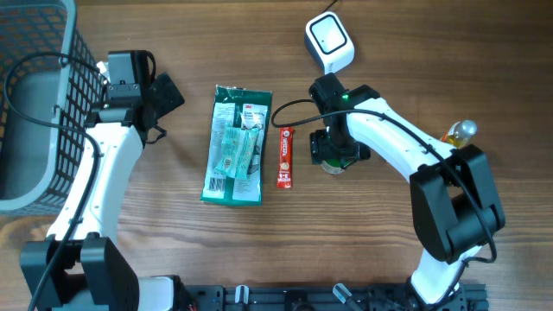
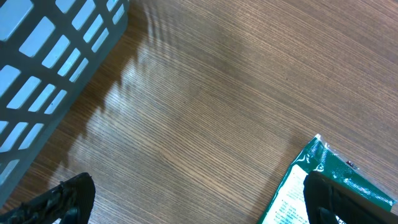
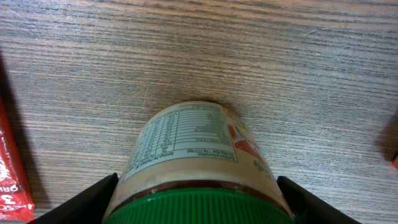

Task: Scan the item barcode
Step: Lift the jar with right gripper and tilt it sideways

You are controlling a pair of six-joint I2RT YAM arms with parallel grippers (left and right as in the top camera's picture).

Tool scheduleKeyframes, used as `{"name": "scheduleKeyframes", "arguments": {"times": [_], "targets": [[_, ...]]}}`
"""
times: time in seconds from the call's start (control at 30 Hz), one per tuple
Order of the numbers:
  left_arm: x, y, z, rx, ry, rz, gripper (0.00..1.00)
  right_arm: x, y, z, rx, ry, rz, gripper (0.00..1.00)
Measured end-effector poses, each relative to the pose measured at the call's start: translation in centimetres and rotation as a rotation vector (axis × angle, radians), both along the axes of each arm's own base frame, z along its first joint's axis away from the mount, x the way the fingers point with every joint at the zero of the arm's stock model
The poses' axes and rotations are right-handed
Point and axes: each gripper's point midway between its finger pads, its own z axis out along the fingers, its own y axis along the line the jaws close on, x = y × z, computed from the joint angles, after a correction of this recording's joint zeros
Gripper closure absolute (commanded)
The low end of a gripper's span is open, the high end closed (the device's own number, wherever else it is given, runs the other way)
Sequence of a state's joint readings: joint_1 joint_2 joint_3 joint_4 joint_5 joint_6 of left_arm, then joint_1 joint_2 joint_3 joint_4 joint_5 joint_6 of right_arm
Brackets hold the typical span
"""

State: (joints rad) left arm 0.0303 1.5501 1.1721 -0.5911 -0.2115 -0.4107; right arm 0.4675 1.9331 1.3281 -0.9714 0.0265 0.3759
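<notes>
**Right pincer open round the jar, left pincer gaping over bare wood**

Right gripper (image 3: pixel 196 194) has a finger waiting at each side of the jar (image 3: pixel 186 143), just under its green lid. The jar stands upright on the table (image 1: pixel 173 250). Left gripper (image 2: pixel 199 208) hangs with its fingers wide apart and nothing between them.

Biggest thing about is the grey mesh basket (image 1: pixel 78 60), filling the far left corner, close beside the left arm. Next comes the green packet (image 1: pixel 235 145), lying flat mid-table, with one corner poking in beside the left gripper's finger. The white scanner (image 1: pixel 329 41) sits at the far edge, beyond the jar, with the right arm's own wrist lying between the two. A black cable (image 1: pixel 289 108) loops out from that wrist toward the packet.

Just left of the jar lies a slim red bar (image 1: pixel 285 157), lengthwise and apart from both jar and packet. Off to the right, a small orange thing with a silvery top (image 1: pixel 460 132) peeps out past the right arm; too small to make out.
</notes>
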Motion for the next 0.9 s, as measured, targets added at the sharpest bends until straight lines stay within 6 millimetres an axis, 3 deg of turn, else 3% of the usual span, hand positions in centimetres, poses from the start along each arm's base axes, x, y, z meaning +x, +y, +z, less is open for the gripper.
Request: {"name": "scheduleKeyframes", "arguments": {"times": [0.63,0.77,0.9], "targets": [[0.0,0.0,0.0,0.0,0.0,0.0,0.0,-0.58,-0.28,-0.01,-0.012,0.024,-0.008,0.15],[0.0,0.0,0.0,0.0,0.0,0.0,0.0,-0.12,-0.06,-0.02,-0.003,0.005,-0.013,0.24],[0.0,0.0,0.0,0.0,0.0,0.0,0.0,-0.25,-0.12,-0.02,-0.005,0.01,-0.015,0.24]]}}
